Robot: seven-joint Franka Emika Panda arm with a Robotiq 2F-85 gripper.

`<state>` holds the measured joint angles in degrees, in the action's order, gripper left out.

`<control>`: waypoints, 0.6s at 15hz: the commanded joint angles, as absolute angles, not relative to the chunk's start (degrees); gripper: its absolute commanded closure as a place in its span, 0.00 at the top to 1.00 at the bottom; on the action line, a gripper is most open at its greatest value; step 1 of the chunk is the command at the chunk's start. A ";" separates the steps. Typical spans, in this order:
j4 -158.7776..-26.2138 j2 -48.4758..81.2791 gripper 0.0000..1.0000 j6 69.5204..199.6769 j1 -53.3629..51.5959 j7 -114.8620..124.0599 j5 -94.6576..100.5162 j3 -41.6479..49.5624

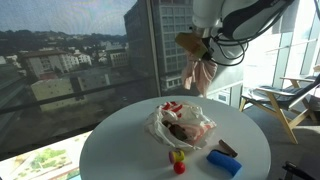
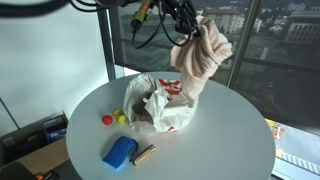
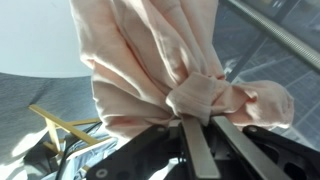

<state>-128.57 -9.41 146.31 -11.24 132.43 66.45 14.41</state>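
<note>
jaws clamped on pink cloth (image 2: 200,55), aloft | below: plastic bag (image 2: 158,108), blue block (image 2: 118,152)

A round white counter (image 1: 120,140) stands below the pincer (image 1: 203,55). Nearly under it lies a crumpled plastic bag (image 1: 182,125); farther off, red and yellow pieces (image 1: 179,160), a blue block (image 1: 224,162), a brown stick (image 1: 228,148).

Tall windows (image 1: 105,105) over city rooftops (image 1: 55,62), round table (image 1: 120,140) and armchair (image 1: 283,100) suggest an office lounge.

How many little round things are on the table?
2: a red one and a yellow one, side by side near the edge of the table, beside the bag. More may hide in the bag.
</note>
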 commanded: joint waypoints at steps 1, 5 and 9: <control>-136.88 -17.33 0.03 152.34 -8.00 128.68 63.73 5.92; -142.29 -19.64 0.03 159.15 -12.96 123.48 60.43 4.70; -143.89 -16.92 0.03 163.45 -15.78 119.41 59.76 5.42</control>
